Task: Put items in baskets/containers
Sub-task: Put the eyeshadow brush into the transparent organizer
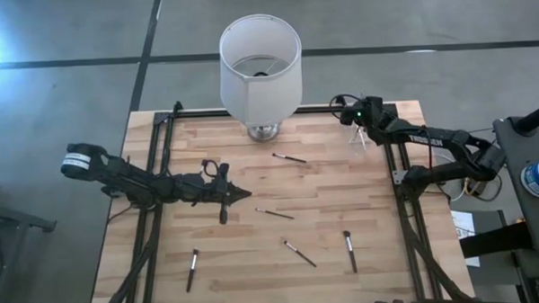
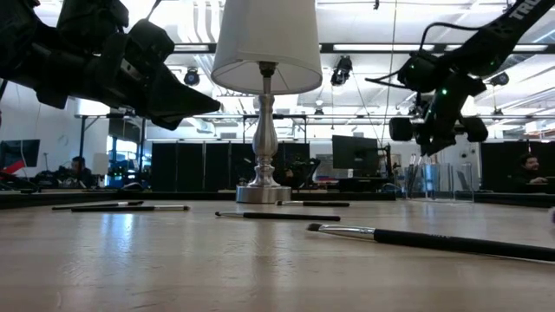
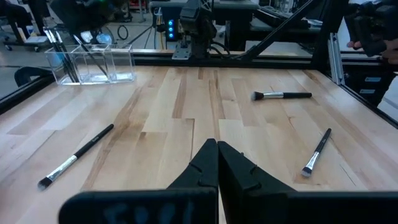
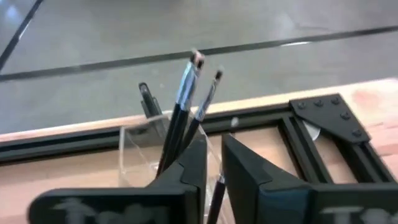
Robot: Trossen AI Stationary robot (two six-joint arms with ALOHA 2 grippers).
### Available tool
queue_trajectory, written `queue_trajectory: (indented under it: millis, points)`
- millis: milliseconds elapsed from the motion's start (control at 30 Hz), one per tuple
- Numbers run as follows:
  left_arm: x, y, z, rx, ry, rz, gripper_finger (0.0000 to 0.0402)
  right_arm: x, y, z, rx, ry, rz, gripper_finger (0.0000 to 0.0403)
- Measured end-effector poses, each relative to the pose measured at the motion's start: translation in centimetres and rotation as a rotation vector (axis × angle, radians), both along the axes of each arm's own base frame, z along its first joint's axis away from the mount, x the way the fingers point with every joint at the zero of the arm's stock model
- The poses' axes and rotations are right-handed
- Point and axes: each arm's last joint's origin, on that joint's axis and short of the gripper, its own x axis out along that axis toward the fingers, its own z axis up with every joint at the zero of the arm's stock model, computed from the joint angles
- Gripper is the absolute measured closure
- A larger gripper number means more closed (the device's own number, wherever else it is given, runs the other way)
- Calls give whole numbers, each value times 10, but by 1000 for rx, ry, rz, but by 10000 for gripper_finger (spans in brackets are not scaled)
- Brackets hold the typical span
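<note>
High view first: we see the left gripper hovering over the middle of the wooden table, its fingers pressed together and empty. Five makeup brushes lie loose on the boards: one just in front of the lamp, one near the left gripper's tip, one nearer the front, one to its right, and one near the front left. The right gripper sits at the far right corner, over the clear container, which is hard to make out here.

Low view: we look level across the table. The left gripper hangs above the surface on the left side of the frame, closed to a point. The right gripper hangs just above the clear container, which stands at the far edge. One brush lies closest to the camera, others farther back.

Left wrist view: we see the left arm's fingers shut tight against each other, nothing between them. The clear container, in several compartments, holds brushes at the far corner.

Right wrist view: we see the right gripper with its jaws slightly parted right over the clear container. A brush shaft shows in the gap between them, but we cannot tell whether they pinch it. Other brushes stand tilted in the container.
</note>
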Motion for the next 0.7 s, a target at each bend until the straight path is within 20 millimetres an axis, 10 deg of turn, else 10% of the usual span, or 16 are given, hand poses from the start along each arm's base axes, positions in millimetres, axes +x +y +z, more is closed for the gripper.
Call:
queue_trajectory:
  millis: [367, 700]
  points:
    - [-1, 1, -5, 7, 50, 22, 402, 2, 9, 33, 6, 113, 299, 314]
    - [2, -14, -1, 54, 468, 155, 402, 14, 90, 22, -189, 107, 718, 393]
